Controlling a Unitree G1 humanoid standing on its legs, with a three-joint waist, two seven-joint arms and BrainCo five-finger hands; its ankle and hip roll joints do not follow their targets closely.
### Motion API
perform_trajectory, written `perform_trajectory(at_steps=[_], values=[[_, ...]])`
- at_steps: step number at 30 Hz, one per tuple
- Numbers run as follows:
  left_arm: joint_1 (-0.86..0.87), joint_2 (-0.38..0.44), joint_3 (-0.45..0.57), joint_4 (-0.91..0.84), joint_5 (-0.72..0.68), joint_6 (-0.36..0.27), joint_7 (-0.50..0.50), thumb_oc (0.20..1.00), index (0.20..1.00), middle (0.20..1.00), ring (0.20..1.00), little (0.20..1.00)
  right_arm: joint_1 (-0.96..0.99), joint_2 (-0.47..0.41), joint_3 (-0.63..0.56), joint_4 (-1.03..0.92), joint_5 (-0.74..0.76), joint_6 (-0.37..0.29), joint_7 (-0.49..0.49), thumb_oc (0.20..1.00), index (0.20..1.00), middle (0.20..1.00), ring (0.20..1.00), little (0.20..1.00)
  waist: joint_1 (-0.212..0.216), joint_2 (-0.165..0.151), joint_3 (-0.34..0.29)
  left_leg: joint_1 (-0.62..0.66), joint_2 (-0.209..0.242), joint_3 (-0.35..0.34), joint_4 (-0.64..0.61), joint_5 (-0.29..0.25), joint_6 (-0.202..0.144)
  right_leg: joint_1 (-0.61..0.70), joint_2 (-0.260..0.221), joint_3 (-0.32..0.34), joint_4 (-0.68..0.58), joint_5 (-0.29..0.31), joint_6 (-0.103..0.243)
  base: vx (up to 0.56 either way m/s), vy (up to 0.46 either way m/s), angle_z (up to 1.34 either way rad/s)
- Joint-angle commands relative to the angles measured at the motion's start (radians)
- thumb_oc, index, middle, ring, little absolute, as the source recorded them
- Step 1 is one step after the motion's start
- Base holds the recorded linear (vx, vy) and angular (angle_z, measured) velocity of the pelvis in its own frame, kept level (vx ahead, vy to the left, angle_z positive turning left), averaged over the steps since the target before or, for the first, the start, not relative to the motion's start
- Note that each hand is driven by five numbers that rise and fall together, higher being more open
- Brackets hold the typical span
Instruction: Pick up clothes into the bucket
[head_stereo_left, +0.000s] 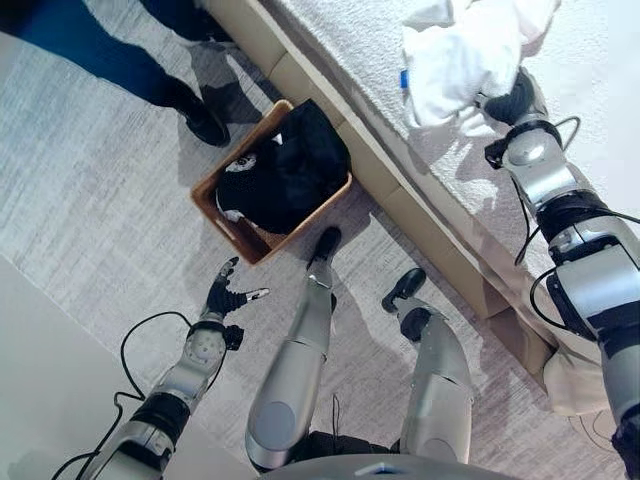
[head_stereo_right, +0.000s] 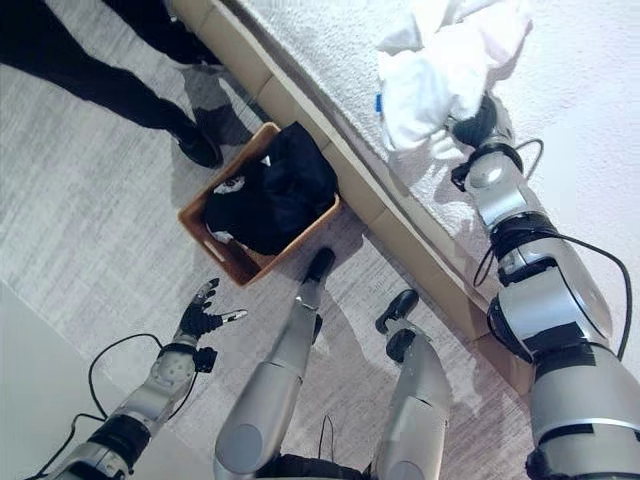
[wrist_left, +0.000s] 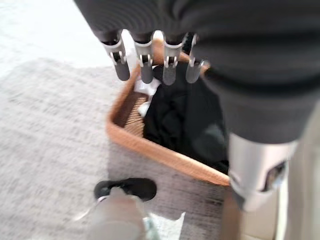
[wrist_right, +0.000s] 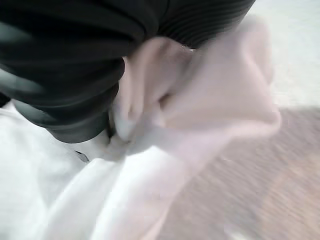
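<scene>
White garment (head_stereo_left: 465, 55) raised above bed (head_stereo_left: 610, 120) near its edge, draped over right hand (head_stereo_left: 512, 100); fingers buried in cloth, grip impossible to tell. Brown basket (head_stereo_left: 215, 180) on floor (head_stereo_left: 90, 230) just beside bed edge, stuffed with black clothes (head_stereo_left: 290, 165). Left hand (head_stereo_left: 228, 293) near basket over floor, fingers straight and spread, holding nothing. Person's dark legs (head_stereo_left: 90, 55) and shoe beyond basket.

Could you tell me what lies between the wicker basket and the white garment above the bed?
In the left eye view, the bed's beige side rail runs between basket and white garment.
</scene>
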Motion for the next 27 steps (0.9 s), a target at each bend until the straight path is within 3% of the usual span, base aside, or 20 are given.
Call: perform_trajectory(at_steps=[1,2,9,11,19,25,27], values=[[0.045,0.017,0.026,-0.021,0.017,-0.032,0.016,1.0,1.0,1.0,1.0,1.0,-0.045,-0.081,0.019,-0.056,-0.009,-0.06,-0.048,0.2,0.2,0.2,0.2,0.2,-0.063,-0.017,-0.012,0.038,0.022,0.066,0.011,-0.05,0.058,0.095,0.024,0.094,-0.118,0.05,0.082,0.01,0.096,-0.35],[0.039,0.025,0.043,-0.028,0.011,-0.035,0.011,1.0,1.0,1.0,1.0,1.0,-0.049,-0.1,0.028,-0.122,-0.02,-0.061,-0.042,0.2,0.2,0.2,0.2,0.2,-0.086,-0.034,-0.012,0.101,0.033,0.098,0.02,-0.073,0.062,0.147,0.035,0.124,-0.134,0.055,0.086,-0.06,0.129,-0.27],[0.035,0.067,0.1,-0.106,0.015,-0.044,-0.014,1.0,1.0,1.0,1.0,1.0,0.002,-0.18,0.012,-0.286,-0.066,-0.064,-0.014,0.2,0.2,0.2,0.2,0.2,-0.13,-0.051,-0.013,0.306,0.056,0.166,0.002,-0.108,0.073,0.322,0.06,0.192,-0.193,0.072,0.103,0.05,0.057,-0.52],[0.032,0.087,0.132,-0.156,0.019,-0.043,-0.029,1.0,1.0,1.0,1.0,1.0,0.066,-0.262,-0.006,-0.394,-0.115,-0.061,0.011,0.2,0.2,0.2,0.2,0.2,-0.158,-0.054,-0.067,0.382,0.062,0.188,-0.033,-0.121,0.071,0.392,0.071,0.205,-0.233,0.075,0.112,0.12,0.019,-0.37],[0.027,0.133,0.213,-0.338,0.041,-0.036,-0.066,1.0,1.0,1.0,1.0,1.0,0.229,-0.386,-0.076,-0.621,-0.188,-0.059,0.11,0.2,0.2,0.2,0.2,0.2,-0.206,-0.06,-0.227,0.525,0.079,0.247,-0.139,-0.12,0.067,0.514,0.102,0.224,-0.358,0.105,0.127,0.12,-0.004,-0.26],[-0.017,0.164,0.227,-0.475,0.088,-0.017,-0.084,1.0,1.0,1.0,1.0,1.0,0.246,-0.459,-0.05,-0.733,-0.158,-0.058,0.211,0.2,0.2,0.2,0.2,0.2,-0.228,-0.069,-0.312,0.602,0.096,0.278,-0.194,-0.121,0.06,0.584,0.121,0.238,-0.419,0.113,0.13,0.09,-0.032,-0.2],[-0.058,0.18,0.193,-0.53,0.099,-0.014,-0.118,1.0,1.0,1.0,1.0,1.0,0.235,-0.497,0.002,-0.793,-0.106,-0.066,0.283,0.2,0.2,0.2,0.2,0.2,-0.242,-0.075,-0.359,0.638,0.107,0.295,-0.225,-0.118,0.056,0.613,0.131,0.237,-0.445,0.116,0.129,0.09,-0.052,-0.13]])
